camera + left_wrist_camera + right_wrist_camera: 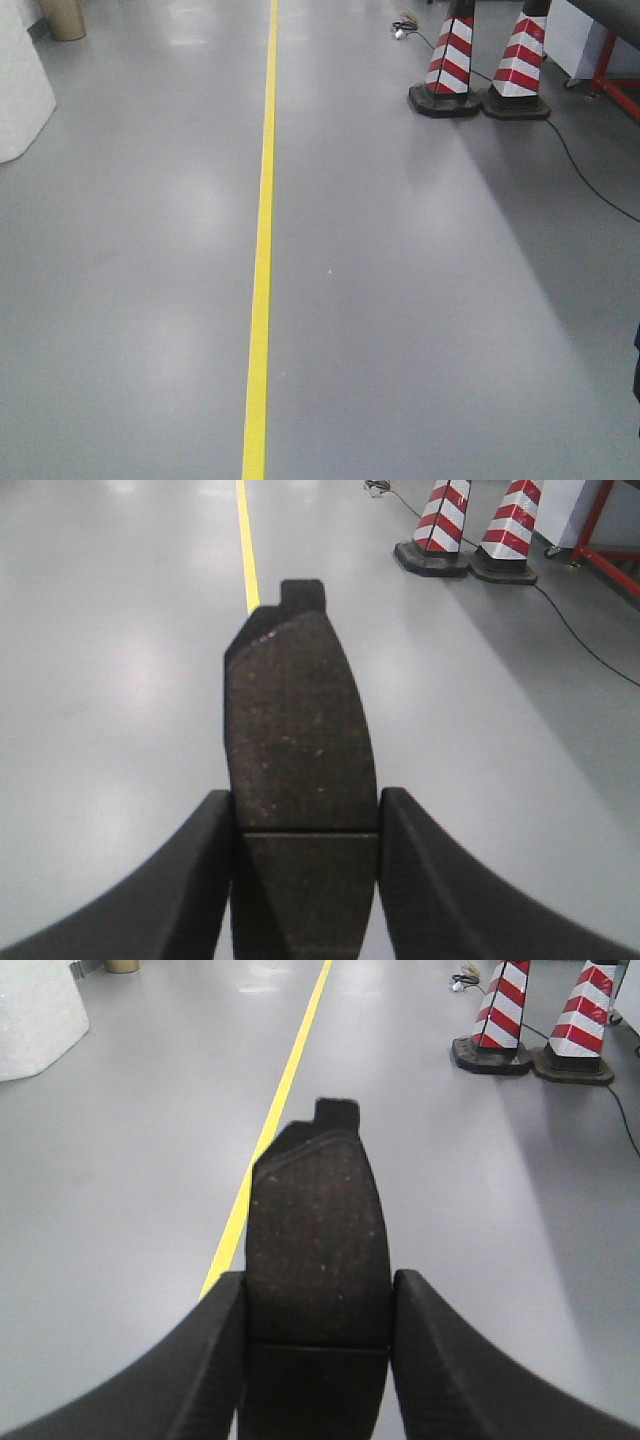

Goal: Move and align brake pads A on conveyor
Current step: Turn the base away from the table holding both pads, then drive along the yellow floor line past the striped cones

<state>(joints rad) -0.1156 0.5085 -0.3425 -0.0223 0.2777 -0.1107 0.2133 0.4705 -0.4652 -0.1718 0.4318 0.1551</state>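
1. The grey floor (420, 300) fills all three views. No conveyor and no desk shows in any of them, so I cannot tell which way the set-down place lies from either arm.
2. A yellow line (262, 260) runs along the floor from 6 toward 12 o'clock in the front view. Two red-and-white cones (452, 60) stand near 1 o'clock, with a black cable (590, 180) trailing past them.
3. The left brake pad (298, 710) hangs clear above the floor. Its long axis points straight out from the fingers toward 12 o'clock, with a small tab at the far end and its groove lying between the fingers.
4. The right brake pad (318, 1210) is carried the same way, long axis toward 12 o'clock and tab outermost.
5. The left fingers (180, 880) are clenched on the pad's two long edges, spread only as wide as the pad.
6. The right fingers (450, 1360) grasp their pad likewise, one at 9 and one at 3 o'clock of it.
7. With both arms loaded, neither looks nearer to the goal. The coming move probably depends on finding the conveyor, then laying each pad down with the long axes matched. The other two pads are out of view.
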